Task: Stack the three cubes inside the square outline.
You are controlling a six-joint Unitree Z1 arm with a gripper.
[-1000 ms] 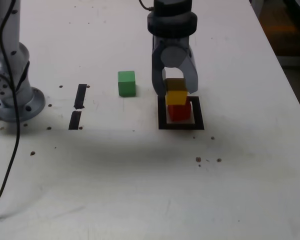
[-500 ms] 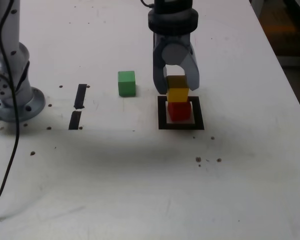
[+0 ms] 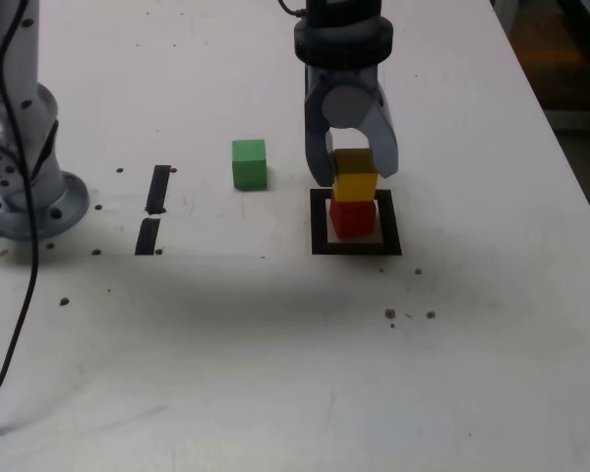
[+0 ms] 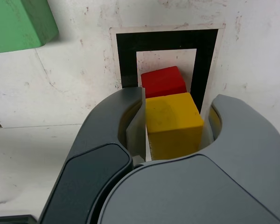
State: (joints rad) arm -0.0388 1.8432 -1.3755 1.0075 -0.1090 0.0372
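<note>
You have a white surface (image 3: 275, 324) with the arm reaching down over the square outline (image 3: 355, 246), which lies toward the exterior view's right. Inside that black frame the red cube (image 3: 353, 217) sits on the white centre, and the yellow cube (image 3: 355, 185) rests on top of it, so by my reading two of the three levels are built.

Your claw (image 3: 353, 167) straddles the yellow cube. In the wrist view one finger plate (image 4: 139, 126) lies against one side of the cube, while a thin gap shows at the other finger, so the jaws look narrow and only just slackening; I cannot tell for certain whether the cube is gripped or freed.

The green cube (image 3: 249, 163) stands alone on the surface, outside the outline, toward the exterior view's left and clear of the stack. It is what remains: you would need to clear the stack, fetch it, and set it on the yellow one.
</note>
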